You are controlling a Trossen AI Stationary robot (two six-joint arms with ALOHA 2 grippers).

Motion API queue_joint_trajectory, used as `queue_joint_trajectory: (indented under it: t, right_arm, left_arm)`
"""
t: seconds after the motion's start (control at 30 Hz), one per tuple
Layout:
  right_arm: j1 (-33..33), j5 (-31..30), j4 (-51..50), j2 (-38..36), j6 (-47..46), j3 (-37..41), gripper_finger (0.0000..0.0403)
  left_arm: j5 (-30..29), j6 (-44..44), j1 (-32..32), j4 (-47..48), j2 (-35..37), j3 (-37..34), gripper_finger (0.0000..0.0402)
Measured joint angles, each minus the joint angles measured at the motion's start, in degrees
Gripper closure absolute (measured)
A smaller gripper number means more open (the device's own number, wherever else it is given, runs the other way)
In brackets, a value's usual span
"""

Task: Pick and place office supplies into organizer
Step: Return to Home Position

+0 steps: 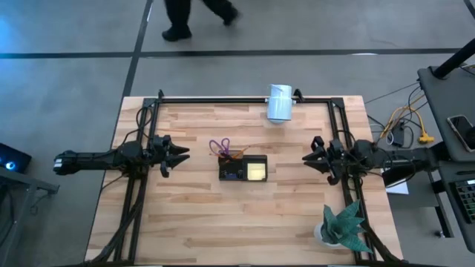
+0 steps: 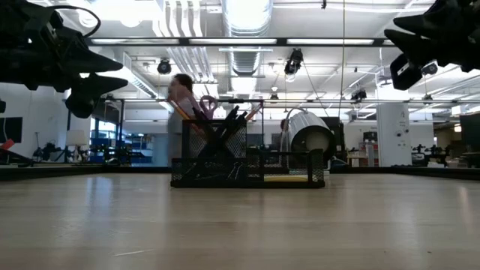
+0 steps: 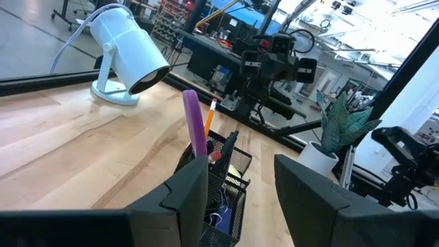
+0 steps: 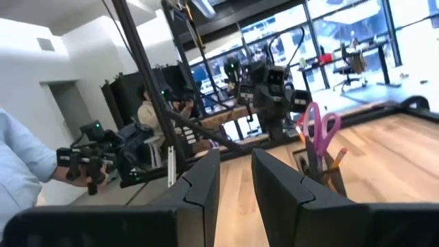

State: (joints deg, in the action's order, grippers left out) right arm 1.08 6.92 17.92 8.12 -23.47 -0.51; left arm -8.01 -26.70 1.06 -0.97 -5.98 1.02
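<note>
Organizer [image 1: 243, 169] midway between left hand [image 1: 182, 156] and right hand [image 1: 308, 159], touching neither

Black mesh organizer [image 2: 247, 174], yellow sticky-note pad [image 1: 257, 172], purple scissors [image 1: 220, 145]; orange pencils [image 3: 208, 118]

One organizer [image 1: 231, 171] holds one scissors [image 3: 193, 123], pencils, one sticky-note pad [image 1: 257, 171]; one white cylinder [image 1: 280, 103] at twelve o'clock, one plant [image 1: 343, 225] at five.

person [image 1: 177, 18]: cut by top edge | organizer [image 1: 244, 158]: dark compartment's fill too small to tell
</note>
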Motion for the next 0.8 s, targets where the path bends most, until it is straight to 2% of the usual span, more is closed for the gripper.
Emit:
queue_joint_trajectory:
  t: [0.17,0.43,0.8]
  right_arm:
    - [0.02,-1.03,-8.28,-8.05,2.17,0.0,0.0324]
    - [0.02,-5.34,-9.24,-7.3,5.19,-0.02,0.0323]
    - [0.0,-5.6,-13.54,-7.22,3.13,-0.02,0.0323]
  left_arm:
    - [-0.05,0.02,0.0,-0.11,-0.05,-0.11,0.0252]
    - [-1.09,0.04,0.0,-1.37,0.18,-0.31,0.0252]
    - [-1.21,0.09,0.02,-4.49,0.15,-0.39,0.0252]
